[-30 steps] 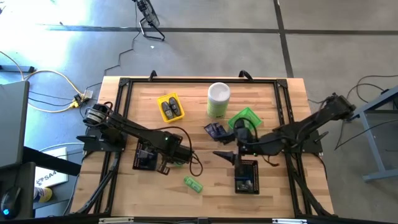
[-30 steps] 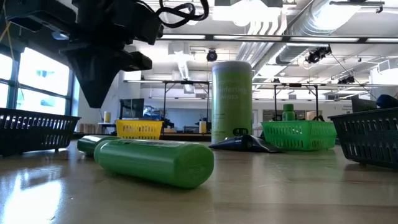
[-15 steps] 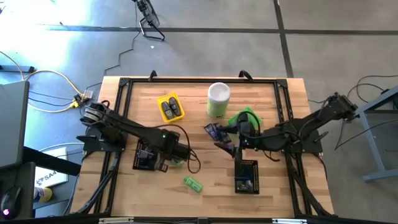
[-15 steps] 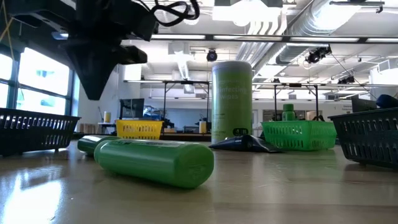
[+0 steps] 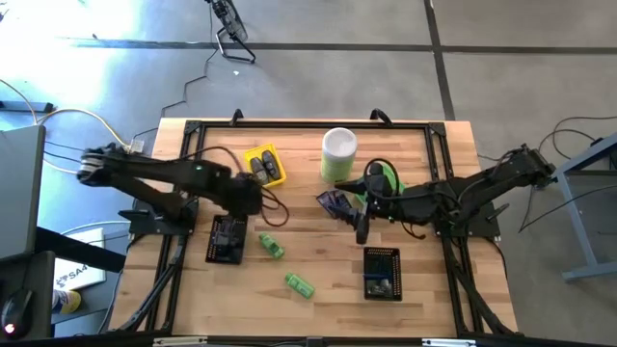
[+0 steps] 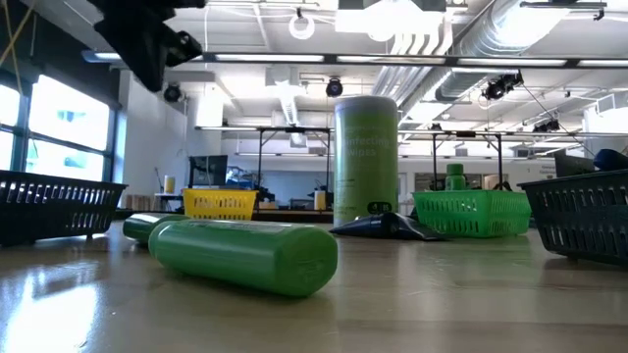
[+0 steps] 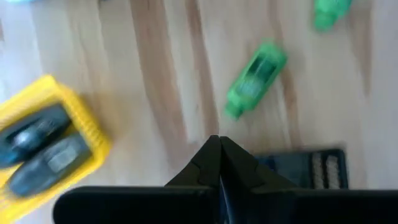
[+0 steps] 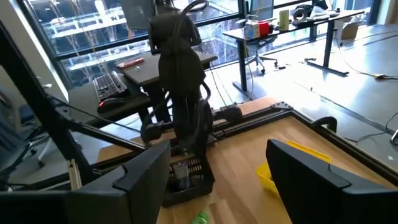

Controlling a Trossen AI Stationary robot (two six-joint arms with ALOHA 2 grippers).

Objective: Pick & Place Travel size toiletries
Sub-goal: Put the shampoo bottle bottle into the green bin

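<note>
Left gripper point(image 7: 219, 146) is being held clenched and empty above the tabletop point(image 5: 318, 198); right gripper point(image 5: 362, 226) is being held released by the navy packets point(image 5: 333, 203). Green bottles point(image 5: 271, 245) are lying loose mid-tabletop: probably light, stiff, slick, prone to rolling; best gripped across the body.

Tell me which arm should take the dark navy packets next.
Right, probably. The right gripper is open and sits just beside the dark navy packets. The left gripper is shut, farther off by the yellow tray.
</note>
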